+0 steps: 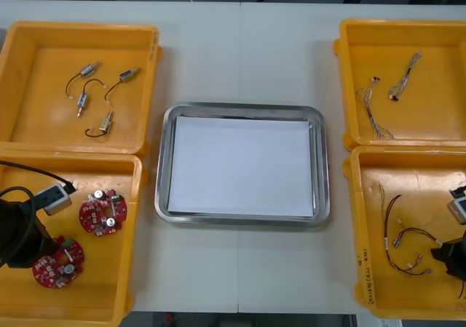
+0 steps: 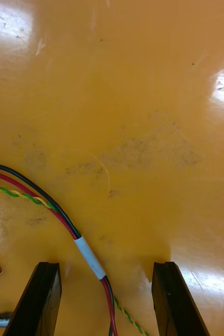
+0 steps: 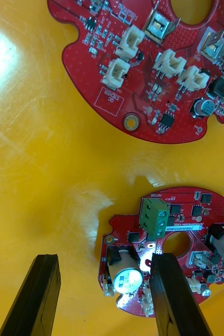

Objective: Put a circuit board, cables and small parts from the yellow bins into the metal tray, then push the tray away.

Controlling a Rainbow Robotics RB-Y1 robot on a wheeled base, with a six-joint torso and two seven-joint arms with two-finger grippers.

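My left gripper (image 3: 104, 260) stands open low over the near left yellow bin (image 1: 124, 225). One finger (image 3: 169, 289) overlaps the edge of a round red circuit board (image 3: 174, 236) (image 1: 58, 263). A second red board (image 3: 153, 63) (image 1: 103, 210) lies farther off in the same bin. My right gripper (image 2: 106, 268) is open just above the floor of the near right yellow bin (image 1: 364, 196). A red, black and yellow-green cable (image 2: 88, 254) runs between its fingers. The metal tray (image 1: 162, 159), white inside, sits between the bins and holds nothing.
The far left bin (image 1: 29, 43) holds several small metal parts (image 1: 95, 94) with black leads. Thin cables (image 1: 375, 108) lie in the far right bin (image 1: 349, 43). More red and black cables (image 1: 408, 243) spread across the near right bin.
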